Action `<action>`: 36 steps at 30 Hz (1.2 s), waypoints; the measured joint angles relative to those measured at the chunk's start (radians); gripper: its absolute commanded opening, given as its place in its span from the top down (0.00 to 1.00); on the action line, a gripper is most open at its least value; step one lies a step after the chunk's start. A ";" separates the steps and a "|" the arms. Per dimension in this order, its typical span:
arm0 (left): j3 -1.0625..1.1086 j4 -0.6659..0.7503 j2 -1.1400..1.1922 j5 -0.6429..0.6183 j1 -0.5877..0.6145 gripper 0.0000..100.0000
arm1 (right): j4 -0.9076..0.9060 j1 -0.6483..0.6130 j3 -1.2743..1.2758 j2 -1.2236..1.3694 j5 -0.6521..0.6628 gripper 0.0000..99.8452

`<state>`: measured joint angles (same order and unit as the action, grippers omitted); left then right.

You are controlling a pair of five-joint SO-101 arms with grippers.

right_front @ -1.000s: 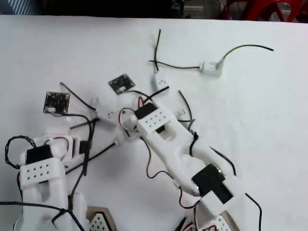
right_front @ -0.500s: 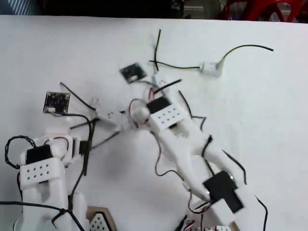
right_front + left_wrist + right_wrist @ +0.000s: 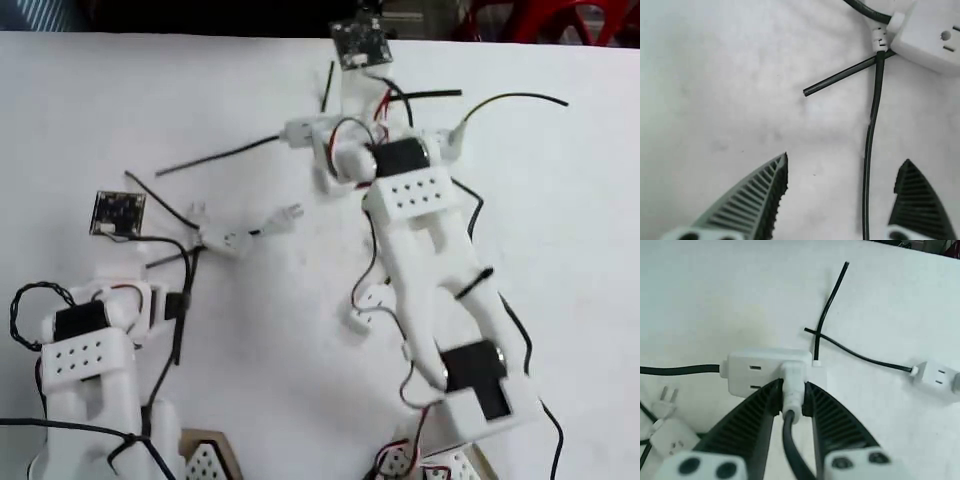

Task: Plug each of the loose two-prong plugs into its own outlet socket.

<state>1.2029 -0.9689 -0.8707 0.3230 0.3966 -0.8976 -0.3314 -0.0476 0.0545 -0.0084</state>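
Observation:
My right gripper (image 3: pixel 792 385) is shut on a white two-prong plug (image 3: pixel 792 390), whose front sits against a white outlet block (image 3: pixel 755 371); its prongs are hidden. From above, this pair lies at the table's far centre, the outlet block (image 3: pixel 303 131) just beyond my right gripper (image 3: pixel 325 152). A second outlet (image 3: pixel 936 377) lies apart with its black cord. A loose plug (image 3: pixel 287 213) with bare prongs rests mid-table. My left gripper (image 3: pixel 846 159) is open above the table, a black cord (image 3: pixel 871 145) running between its fingers, with another outlet (image 3: pixel 932 37) beyond them.
The left arm (image 3: pixel 85 350) stands at the near left. A small white outlet block lies beside the right arm. Black cords (image 3: pixel 215 155) trail across the middle. The table's far edge (image 3: pixel 200 34) is close behind the right gripper.
My right arm swung from mid-table to the far centre, carrying the plug and dragging the outlet block and its cord along. The left arm stayed still.

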 measured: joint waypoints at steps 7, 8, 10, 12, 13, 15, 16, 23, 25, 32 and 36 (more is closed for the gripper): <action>0.000 0.000 0.000 0.000 0.000 0.66 | -0.009 0.014 -0.272 0.304 0.000 0.85; 0.000 0.000 0.000 0.000 0.000 0.66 | -0.034 0.012 -0.321 0.334 0.000 0.83; 0.000 0.000 0.000 0.000 0.000 0.66 | -0.095 0.008 -0.419 0.379 0.000 0.83; 0.000 0.000 0.000 0.000 0.000 0.66 | -0.172 -0.003 -0.508 0.408 0.000 0.83; 0.000 0.000 0.000 0.000 0.000 0.66 | -0.210 -0.008 -0.546 0.416 0.000 0.83; 0.000 0.000 0.000 0.000 0.000 0.66 | -0.293 -0.011 -0.606 0.420 0.000 0.83; 0.000 0.000 0.000 0.000 0.000 0.66 | -0.333 -0.011 -0.632 0.420 0.000 0.83; 0.017 0.000 -0.002 0.000 0.000 0.66 | -0.557 0.000 -0.694 0.436 0.000 0.83; 0.018 0.000 -0.002 0.000 0.000 0.66 | -0.572 0.006 -0.684 0.468 0.000 0.83; 0.018 0.000 -0.002 0.000 0.000 0.66 | -0.523 0.000 -0.680 0.654 0.000 0.74; 0.018 0.000 -0.002 0.000 0.000 0.66 | -0.454 -0.017 -0.680 0.707 0.000 0.74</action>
<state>1.2213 -0.9689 -0.8723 0.3230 0.3966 -1.3518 -0.3483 -0.7273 0.7618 -0.0084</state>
